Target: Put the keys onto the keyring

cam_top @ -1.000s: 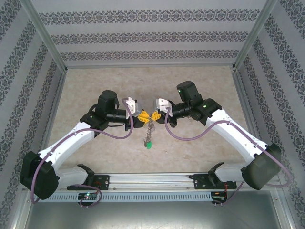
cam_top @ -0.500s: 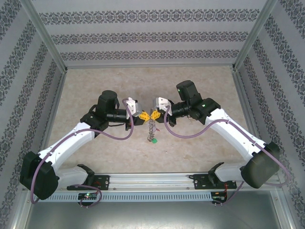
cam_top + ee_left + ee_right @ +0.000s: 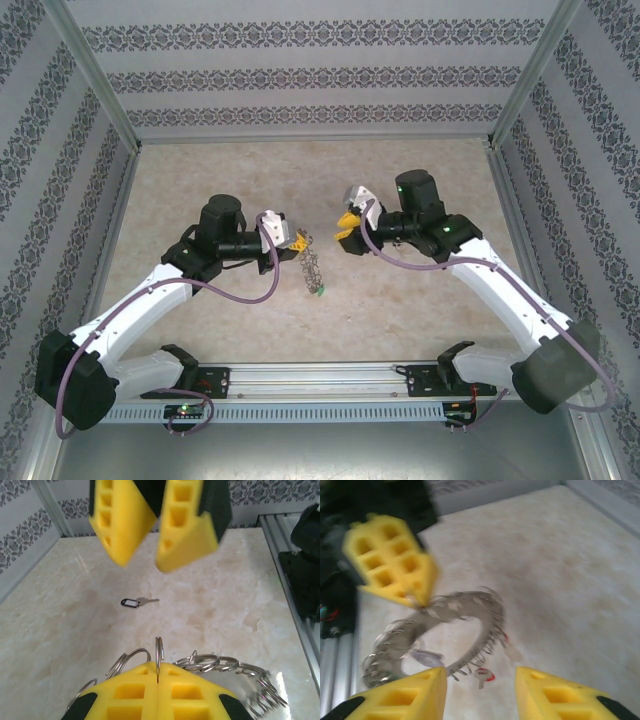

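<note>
- The left fingers are clamped on one thin wire loop of the keyring, which hangs below them over the middle of the tabletop.
- The right fingers stand apart, holding nothing.
- Judgement: the ring is stiff, light metal and will swing on that single loop; the loops look springy and slick. I would steady it by the flat rim.
- A red-headed key shows at the ring's lower rim; blur hides whether it is threaded.
- A second ago both pairs of fingers met at the ring; the right arm has since drawn off rightward and opened.
</note>
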